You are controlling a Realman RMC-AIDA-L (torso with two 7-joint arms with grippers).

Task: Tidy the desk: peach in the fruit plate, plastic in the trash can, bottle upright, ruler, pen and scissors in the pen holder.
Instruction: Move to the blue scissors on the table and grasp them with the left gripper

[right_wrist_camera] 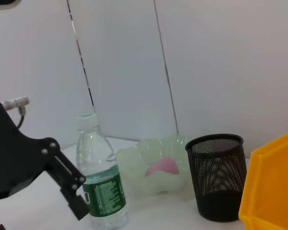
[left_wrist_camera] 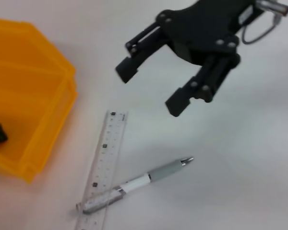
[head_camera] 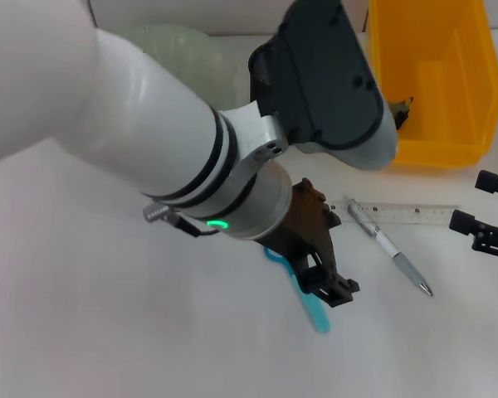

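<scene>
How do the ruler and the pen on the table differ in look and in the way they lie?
The ruler is flat, clear and wide, with printed marks; the pen is round and slim, white and grey with a metal tip. The ruler lies alongside the yellow bin, while the pen lies slanted, its one end on the ruler. Both lie flat on the white table, still outside the pen holder.

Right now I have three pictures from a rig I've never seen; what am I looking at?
A two-armed robot at a white desk. The head camera looks down: the left gripper hangs over blue scissors, with a ruler, a pen crossing it, and a yellow bin nearby. The left wrist camera shows the right gripper, open and empty. The right wrist camera shows an upright bottle, a peach in a plate, and a mesh holder. The left gripper holds nothing.
</scene>
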